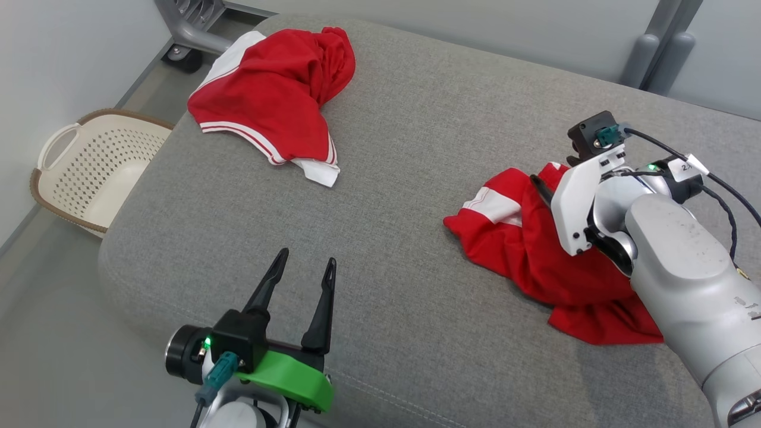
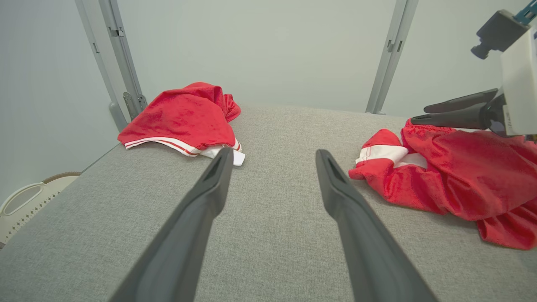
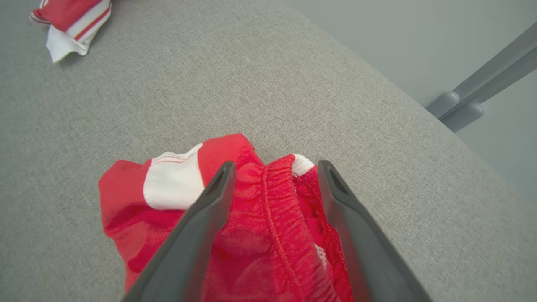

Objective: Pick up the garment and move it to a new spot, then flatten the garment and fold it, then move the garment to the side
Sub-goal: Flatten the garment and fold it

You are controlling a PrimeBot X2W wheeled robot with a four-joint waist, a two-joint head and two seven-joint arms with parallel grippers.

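We read this as the first step, the pick-up. Our right end effector [image 3: 275, 164] is poised over the crumpled red garment [image 1: 523, 249], which lies on the right side of the grey cushion [image 1: 416, 148]. Its jaws are spread wide and hold nothing. In the right wrist view the two fingers straddle the gathered elastic waistband [image 3: 272, 197]. From that angle we cannot quite tell whether the tips already touch the cloth or hang just above it.

Our left end effector [image 1: 307, 255] is also fully spread and empty. It sits over the cushion's near left edge, well apart from both pieces of clothing.

The next move seems to call for a short drop onto the waistband and a firm close on the thick elastic ridge. After that comes a lift high enough for the trailing cloth to clear the surface.

There is open room in the bare middle of the cushion, between this garment and the second red garment [image 1: 267, 95] at the far left corner. That corner piece already lies close to the cushion's edge, so we would keep away from it. On the right, the cushion's edge and the grey frame posts [image 3: 457, 109] are near, so the carry should go inward.
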